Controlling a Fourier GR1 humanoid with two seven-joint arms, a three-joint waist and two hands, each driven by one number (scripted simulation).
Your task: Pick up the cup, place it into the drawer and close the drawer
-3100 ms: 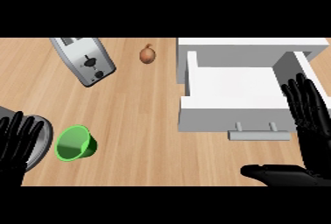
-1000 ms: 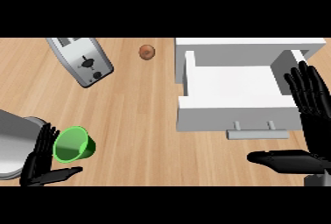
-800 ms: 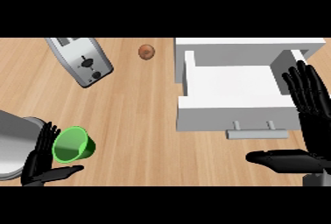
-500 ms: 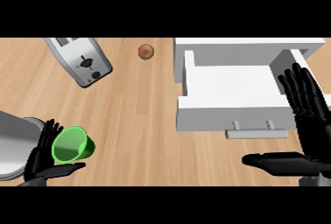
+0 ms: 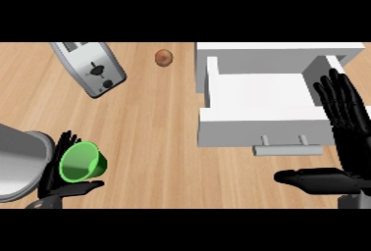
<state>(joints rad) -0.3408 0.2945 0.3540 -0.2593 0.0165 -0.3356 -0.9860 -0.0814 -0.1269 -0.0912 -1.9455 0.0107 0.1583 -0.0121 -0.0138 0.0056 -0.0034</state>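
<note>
Counter (image 5: 159, 142): wooden top, bearing every item listed below.
Drawer (image 5: 257, 95): white, pulled fully open at the far right; its inside shows bare white, nothing in it. Handle (image 5: 287, 149) faces the near edge. Closing not yet done.
Toaster (image 5: 88, 68): silver, lying at an angle at the far left, well apart from the work.
Left forearm (image 5: 18, 164): grey, entering at the lower left corner.
Right hand (image 5: 348, 127): open, fingers straight and pointing away, thumb out to the side, resting by the right edge just beside the drawer's near right corner. Holding nothing.
Left hand (image 5: 59, 171): at the lower left, fingers spread behind the cup and thumb set under its near rim. It brackets the cup; fingers look only partly curved, so I judge the grasp not yet closed.
Cup (image 5: 81, 162): green, tipped so its mouth faces up and toward the viewer, against the left hand's palm. Whether it rests on the counter or is lifted, I cannot tell.
Small brown item (image 5: 164, 57): roundish, at the far edge, left of the drawer. Not involved.
Progress: early. Drawer is ready; pick-up is at hand; carry, placing and closing all remain.
</note>
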